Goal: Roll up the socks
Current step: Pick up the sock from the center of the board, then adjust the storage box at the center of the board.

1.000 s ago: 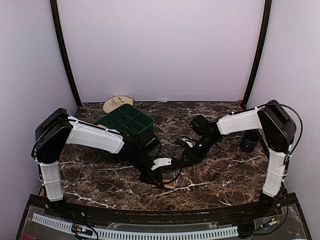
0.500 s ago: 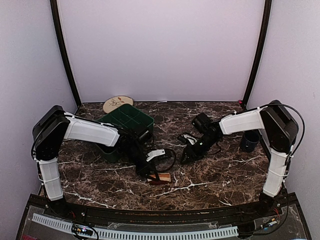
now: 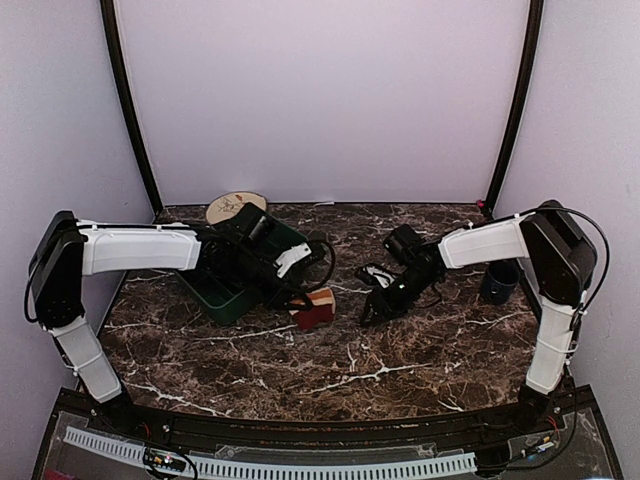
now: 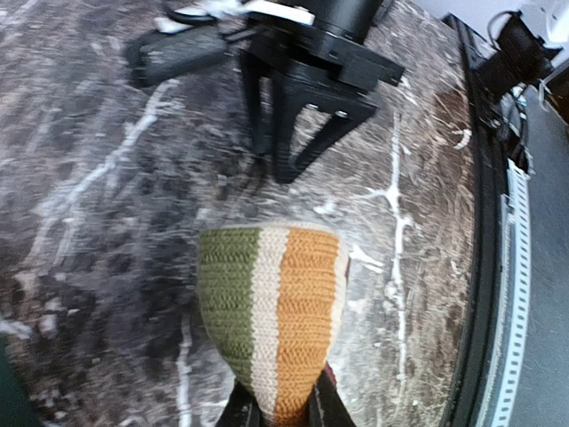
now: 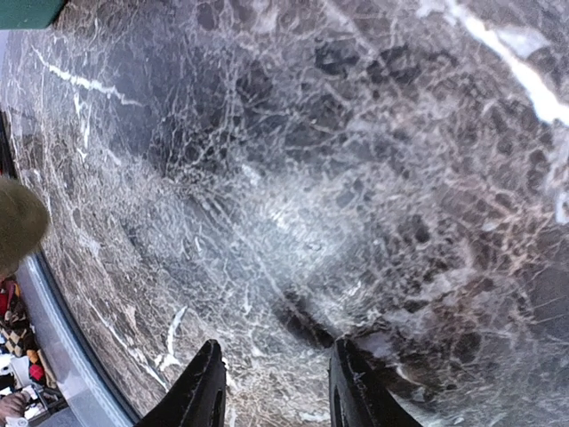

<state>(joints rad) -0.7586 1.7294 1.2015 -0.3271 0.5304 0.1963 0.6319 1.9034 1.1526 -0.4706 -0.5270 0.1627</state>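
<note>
The socks (image 4: 271,307) are one bundle with green, white and orange stripes on its outer knit, and a dark red edge shows at its side. My left gripper (image 4: 277,407) is shut on the bundle's narrow end and holds it well above the marble. From above, the socks (image 3: 315,307) show near the table's middle, at the tip of my left gripper (image 3: 303,297). My right gripper (image 3: 372,312) stands a short way to their right, open and with nothing in it. In its own view the right gripper (image 5: 276,360) looks down on bare marble.
A green compartment tray (image 3: 228,296) sits under and behind my left forearm. A round beige plate (image 3: 235,207) leans at the back wall. A dark blue cup (image 3: 498,282) stands beside the right arm. The table's front rail (image 4: 498,267) runs close by.
My left gripper has carried the sock bundle away from the front edge, back and slightly left toward the green tray. The right arm has barely moved.
</note>
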